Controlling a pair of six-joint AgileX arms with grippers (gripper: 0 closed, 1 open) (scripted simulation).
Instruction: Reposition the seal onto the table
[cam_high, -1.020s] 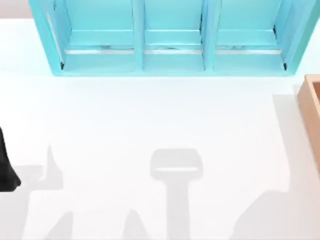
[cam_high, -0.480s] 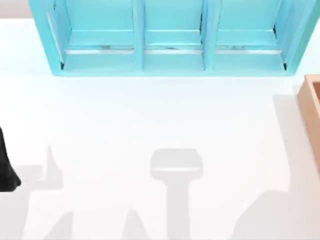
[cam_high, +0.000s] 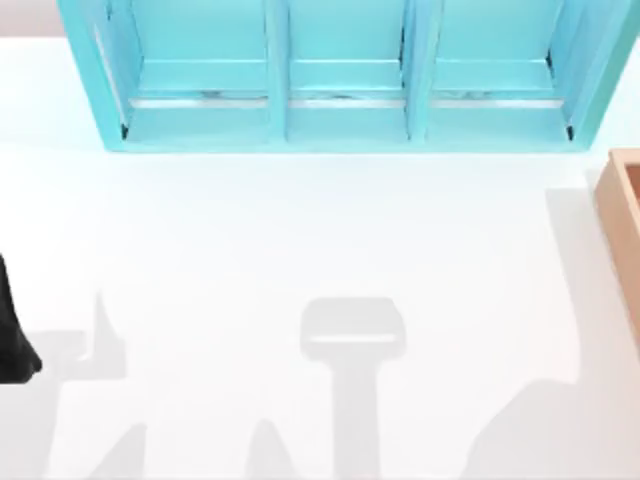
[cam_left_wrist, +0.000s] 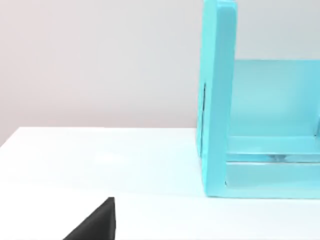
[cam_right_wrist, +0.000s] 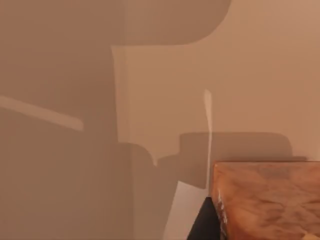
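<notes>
Top view: white table (cam_high: 300, 230), turquoise three-bay shelf (cam_high: 340, 130) along far edge, light-brown wooden box (cam_high: 622, 210) at right edge. Black left arm (cam_high: 12, 340) parked at left edge.

Left wrist view: black tip of left gripper (cam_left_wrist: 97, 222) low over table, near shelf's end wall. Released or clenched: cannot tell.

Right wrist view: orange-brown seal (cam_right_wrist: 270, 200) close up against tan box walls, so apparently inside box. Dark part of right gripper (cam_right_wrist: 204, 222) just beside seal's edge. Grasp or release: cannot tell.
</notes>
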